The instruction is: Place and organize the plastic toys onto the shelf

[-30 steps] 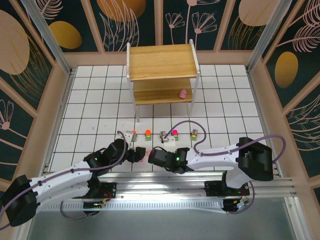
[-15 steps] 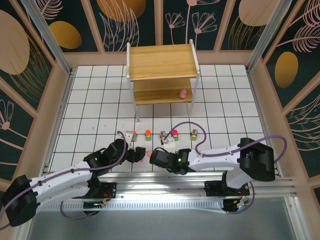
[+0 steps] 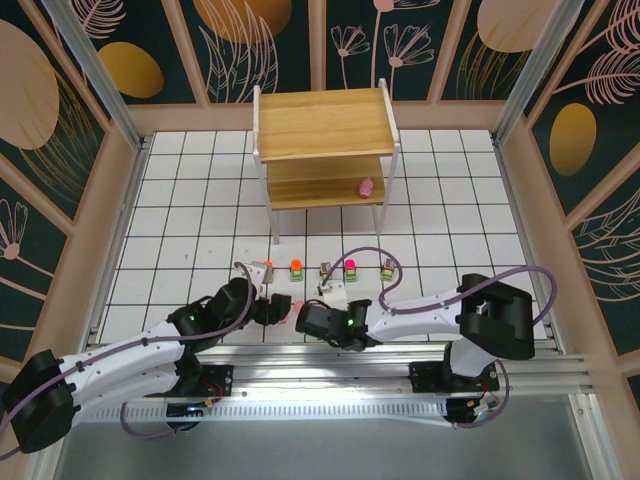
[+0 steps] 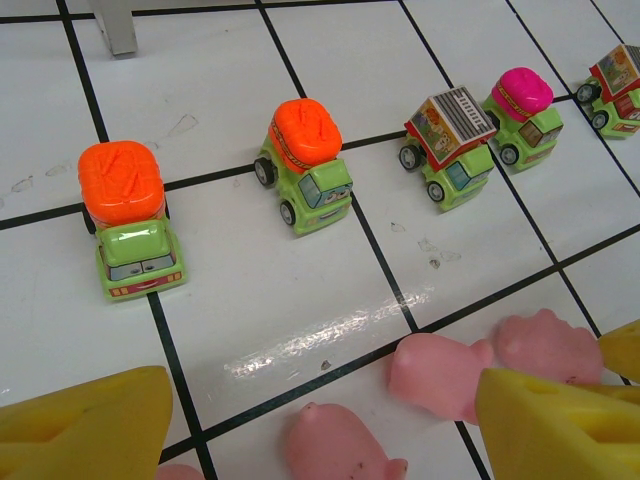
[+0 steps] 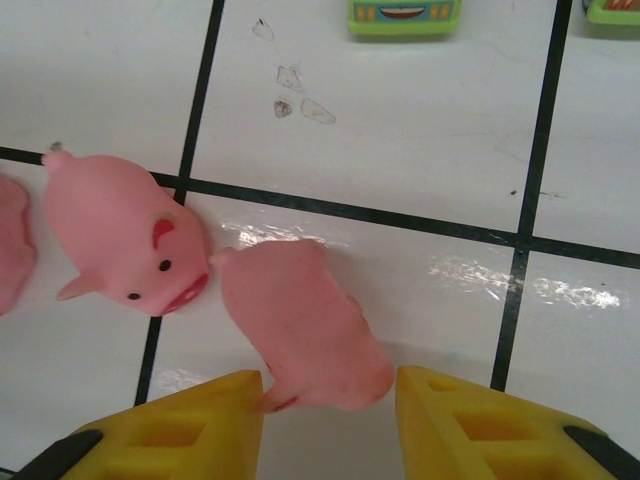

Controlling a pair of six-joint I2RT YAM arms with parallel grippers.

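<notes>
R gripper [image 5: 326, 388] moved down; jaws narrow astride pink pig [image 5: 300, 320] at frame bottom, grip unclear. Prob light, soft, slick: you pinch mid-body.

Glossy tiled floor [image 4: 300, 330], matt wooden shelf [image 3: 322, 124]

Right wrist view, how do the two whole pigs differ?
The nearer pig shows only a plain pink side; the farther pig shows eye, ear and mouth. The nearer pig's end sits between the right gripper's fingers; the farther pig lies clear of them. Both are pink and lie on the white tiles.
</notes>
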